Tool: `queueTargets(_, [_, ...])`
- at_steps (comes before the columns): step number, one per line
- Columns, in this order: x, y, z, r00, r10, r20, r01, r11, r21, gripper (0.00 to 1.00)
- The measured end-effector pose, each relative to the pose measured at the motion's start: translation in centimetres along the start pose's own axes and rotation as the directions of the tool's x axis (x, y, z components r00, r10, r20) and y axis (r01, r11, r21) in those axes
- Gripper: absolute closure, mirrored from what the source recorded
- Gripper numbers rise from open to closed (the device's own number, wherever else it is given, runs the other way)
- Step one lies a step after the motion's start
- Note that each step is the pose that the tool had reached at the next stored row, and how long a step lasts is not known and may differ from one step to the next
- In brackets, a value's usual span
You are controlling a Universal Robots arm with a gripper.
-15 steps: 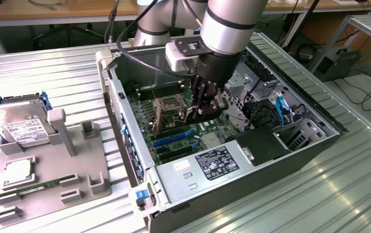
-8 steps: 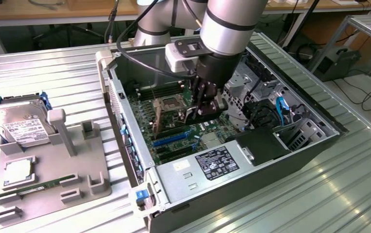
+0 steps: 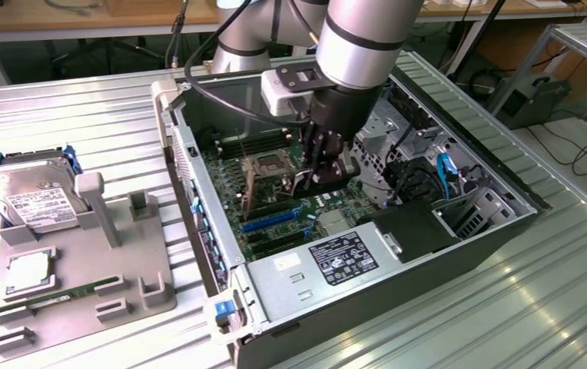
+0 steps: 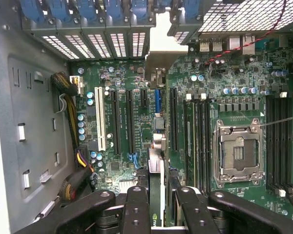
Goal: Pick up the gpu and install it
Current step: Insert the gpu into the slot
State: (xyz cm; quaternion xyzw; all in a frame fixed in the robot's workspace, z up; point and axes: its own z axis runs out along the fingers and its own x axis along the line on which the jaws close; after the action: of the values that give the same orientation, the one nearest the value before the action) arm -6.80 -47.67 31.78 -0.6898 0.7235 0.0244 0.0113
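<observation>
I am holding the gripper [image 3: 320, 175] inside the open computer case [image 3: 499, 223], over the motherboard [image 4: 136, 126]. Its fingers [image 4: 136, 209] are clamping the gpu [image 4: 156, 170] edge-on, the card standing upright just above the motherboard's expansion slots [image 4: 119, 122], beside the CPU socket [image 4: 237, 153].

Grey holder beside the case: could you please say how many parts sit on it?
3: hard drive at back, processor in the middle, RAM stick nearest the camera; none seems hidden.
</observation>
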Motion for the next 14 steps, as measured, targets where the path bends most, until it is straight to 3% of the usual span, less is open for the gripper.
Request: queueTargets(14, [0.04, 0.04, 0.33, 1.0, 0.0, 0.0, 0.0, 1.0, 0.0, 0.74])
